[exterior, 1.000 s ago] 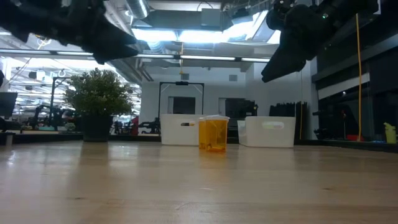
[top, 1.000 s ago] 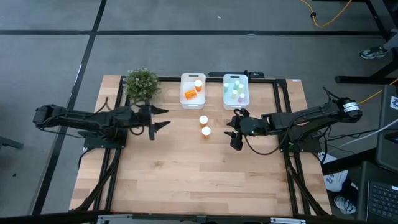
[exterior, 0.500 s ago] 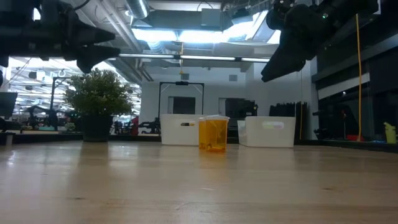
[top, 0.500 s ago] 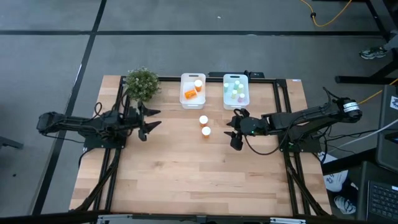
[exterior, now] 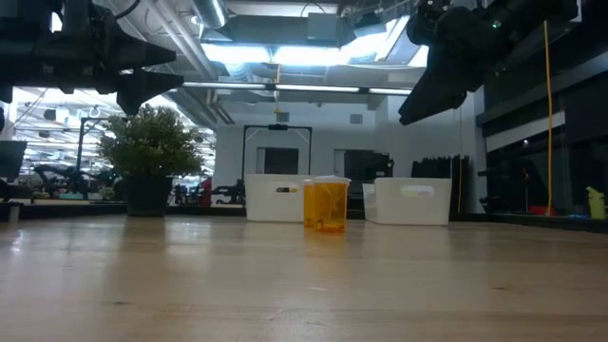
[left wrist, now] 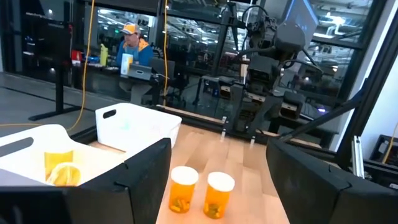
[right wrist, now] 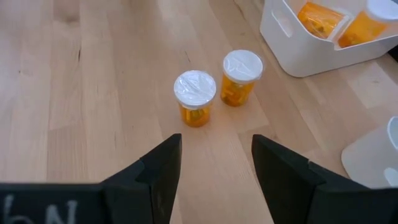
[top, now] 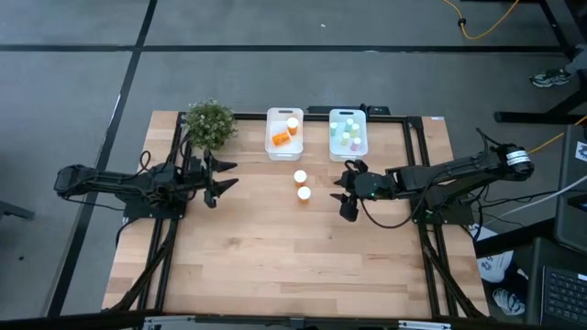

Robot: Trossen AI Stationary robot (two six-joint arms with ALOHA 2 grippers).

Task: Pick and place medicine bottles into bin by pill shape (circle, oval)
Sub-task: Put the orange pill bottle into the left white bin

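I had two orange bottles [top: 301,184] standing mid-frame below the left bin [top: 284,134], both right gripper [top: 343,193] and left gripper [top: 220,171] spread empty, so best squared on one cap before closing.

Grey floor [top: 275,27] fills upper half of high view, crossed by dark seam lines. Yellow cable [top: 486,27] loops at upper right. Shoe [top: 550,78] at far right edge. Light wooden bench [top: 275,247] centre frame, on black frame. Potted plant [top: 210,125] at bench's upper left.

Low view: bright ceiling lights [exterior: 285,52] top centre, pipes and ducts overhead. Dark doorway frame [exterior: 276,152] mid-frame.

Left wrist view: glass partition [left wrist: 186,43] across top; seated person in cap [left wrist: 132,43] upper left, in front of the glass.
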